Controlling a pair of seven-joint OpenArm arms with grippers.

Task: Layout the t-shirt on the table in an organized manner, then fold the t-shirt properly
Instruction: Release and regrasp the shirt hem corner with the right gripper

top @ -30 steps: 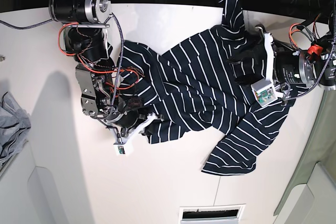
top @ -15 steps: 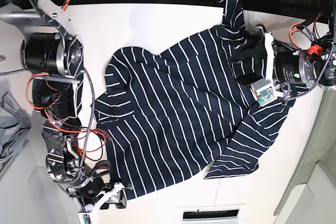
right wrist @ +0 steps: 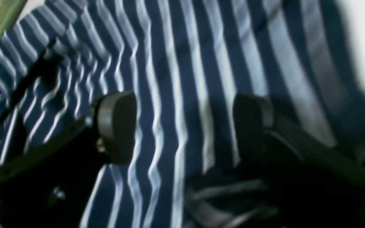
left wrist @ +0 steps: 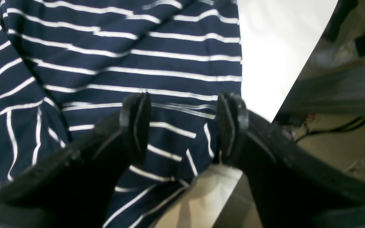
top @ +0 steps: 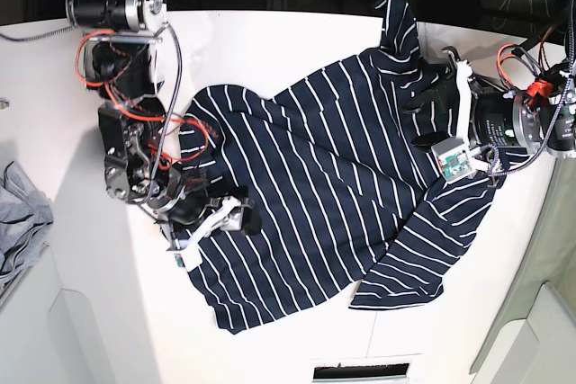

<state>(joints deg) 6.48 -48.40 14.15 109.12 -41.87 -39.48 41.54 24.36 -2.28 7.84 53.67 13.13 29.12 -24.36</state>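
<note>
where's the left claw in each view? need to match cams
Base: left claw at right edge, over the shirt near the table rim.
Left wrist: it fills the bottom centre, jaws apart over striped fabric, white table at upper right.
Right wrist: not in it; the claw there is the right claw.
Shared landmark: the shirt's white stripes.

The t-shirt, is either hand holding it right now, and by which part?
Neither. Both the left hand and right hand are open over the t-shirt, nothing pinched.
</note>
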